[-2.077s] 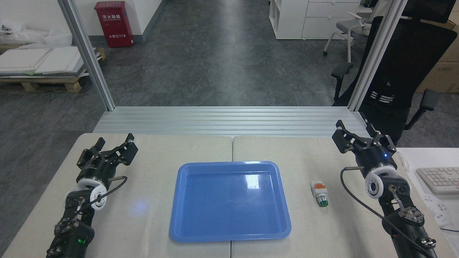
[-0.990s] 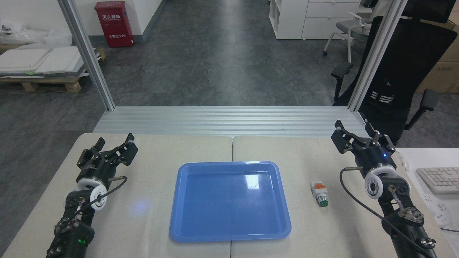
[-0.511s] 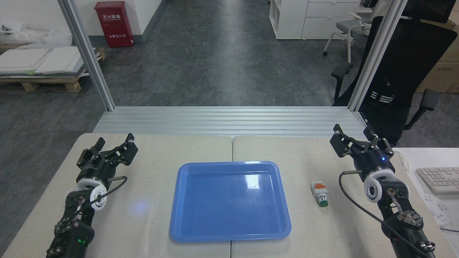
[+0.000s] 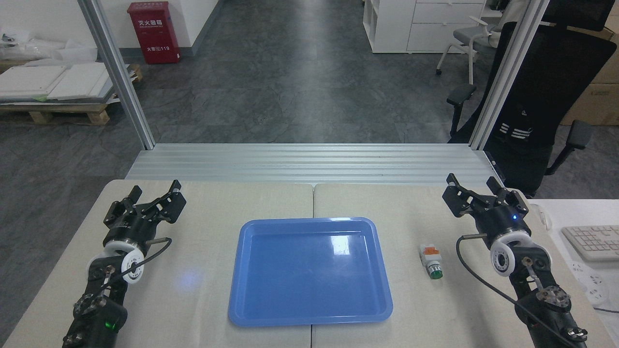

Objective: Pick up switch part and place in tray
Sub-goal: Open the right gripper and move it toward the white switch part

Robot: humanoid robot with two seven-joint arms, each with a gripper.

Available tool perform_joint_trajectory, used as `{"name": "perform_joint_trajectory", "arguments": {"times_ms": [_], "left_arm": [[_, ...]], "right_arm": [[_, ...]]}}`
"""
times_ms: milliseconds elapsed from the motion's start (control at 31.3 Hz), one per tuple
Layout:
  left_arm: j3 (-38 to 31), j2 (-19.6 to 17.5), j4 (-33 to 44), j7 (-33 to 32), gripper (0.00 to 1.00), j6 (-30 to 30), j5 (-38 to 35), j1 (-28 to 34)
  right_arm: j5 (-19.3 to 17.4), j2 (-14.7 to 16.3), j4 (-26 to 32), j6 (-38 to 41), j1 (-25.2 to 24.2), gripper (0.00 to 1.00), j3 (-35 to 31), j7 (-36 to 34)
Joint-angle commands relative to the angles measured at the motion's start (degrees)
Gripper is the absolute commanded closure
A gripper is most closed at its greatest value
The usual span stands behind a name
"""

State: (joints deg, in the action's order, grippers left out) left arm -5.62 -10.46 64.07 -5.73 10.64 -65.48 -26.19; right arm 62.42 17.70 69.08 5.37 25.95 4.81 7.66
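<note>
Right tool [image 4: 476, 191] above beige table [image 4: 203, 299]

Office-cum-lab floor. Grey stone-look flooring, white filing cabinets [image 4: 425, 24], black mesh office chair [image 4: 541, 96], keyboard [image 4: 592, 241] at right. Aluminium frame posts [image 4: 116, 72] fence the tabletop [image 4: 203, 290]. Red fire-extinguisher box [image 4: 154, 33]; boards stacked on a wooden pallet [image 4: 53, 113].
</note>
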Motion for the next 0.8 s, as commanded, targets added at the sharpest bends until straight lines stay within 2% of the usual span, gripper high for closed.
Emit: {"name": "perform_joint_trajectory", "arguments": {"times_ms": [0,767], "left_arm": [[0.00,0.00,0.00,0.02,0.00,-0.01,0.00,0.00],[0.00,0.00,0.00,0.02,0.00,-0.01,0.00,0.00]], "right_arm": [[-0.02,0.14,0.00,1.22,0.16,0.01,-0.16,0.07],[0.16,0.32,0.00,0.78,0.16,0.01,-0.16,0.07]]}}
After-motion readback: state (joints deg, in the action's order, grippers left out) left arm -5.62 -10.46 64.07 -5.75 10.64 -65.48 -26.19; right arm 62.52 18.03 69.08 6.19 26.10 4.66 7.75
